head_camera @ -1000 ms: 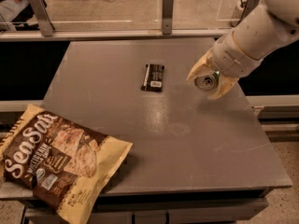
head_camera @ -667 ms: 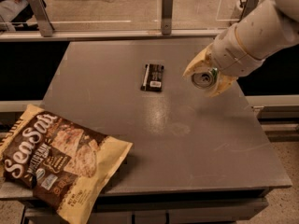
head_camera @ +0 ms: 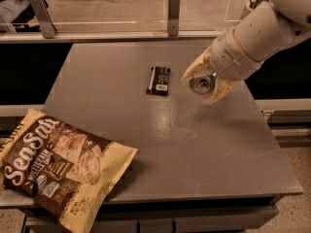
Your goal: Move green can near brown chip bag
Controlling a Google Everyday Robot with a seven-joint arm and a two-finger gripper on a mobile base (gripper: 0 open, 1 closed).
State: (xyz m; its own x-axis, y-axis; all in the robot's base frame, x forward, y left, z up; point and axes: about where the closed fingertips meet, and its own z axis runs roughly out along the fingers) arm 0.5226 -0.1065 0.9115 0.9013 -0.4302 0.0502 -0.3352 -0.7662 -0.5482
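Note:
My gripper point(head_camera: 203, 83) hangs over the right middle of the grey table point(head_camera: 175, 144), its pale fingers shut around the green can point(head_camera: 200, 85). Only the can's silver end shows between the fingers, and it is held above the tabletop. The brown chip bag point(head_camera: 60, 166) with white lettering lies flat at the table's front left corner, partly over the edge. The gripper and can are far to the right of and behind the bag.
A flat dark snack bar point(head_camera: 159, 80) lies on the table just left of the gripper. A rail with metal posts point(head_camera: 173, 12) runs along the far edge. The table's right edge is close under the arm.
The gripper with the can has moved a little to the left, toward the snack bar. The chip bag and snack bar have not moved.

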